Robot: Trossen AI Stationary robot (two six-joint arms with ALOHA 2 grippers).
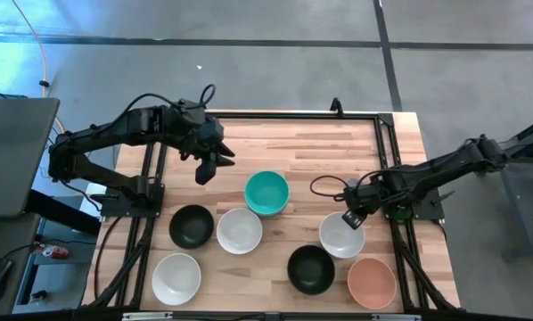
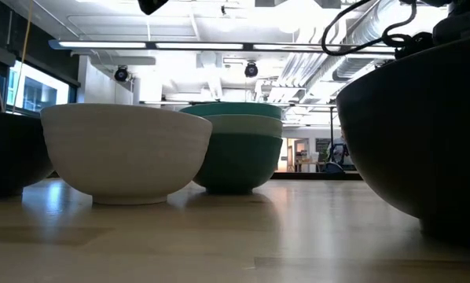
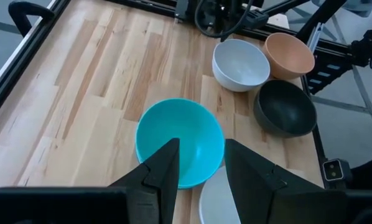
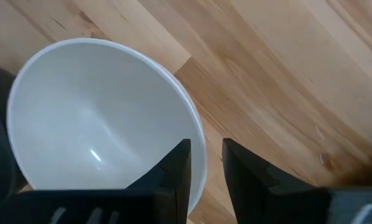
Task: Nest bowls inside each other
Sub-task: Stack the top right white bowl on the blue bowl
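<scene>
We see the right gripper (image 1: 352,219), jaws slightly parted, straddling the smooth round white bowl's (image 1: 342,235) rim at its 12 o'clock, perhaps touching. The left gripper (image 1: 209,166) hovers empty and parted at 10 o'clock of the glossy teal bowl stack (image 1: 266,193), whose lower bowls show only in the low view.

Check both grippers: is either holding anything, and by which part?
Nothing held. The left gripper hangs open above the table; the right gripper straddles the rim of a white smooth round bowl, not closed.

Right tool (image 1: 353,218) at a white bowl's (image 1: 342,236) rim (left tool (image 1: 209,166) aloft).
</scene>
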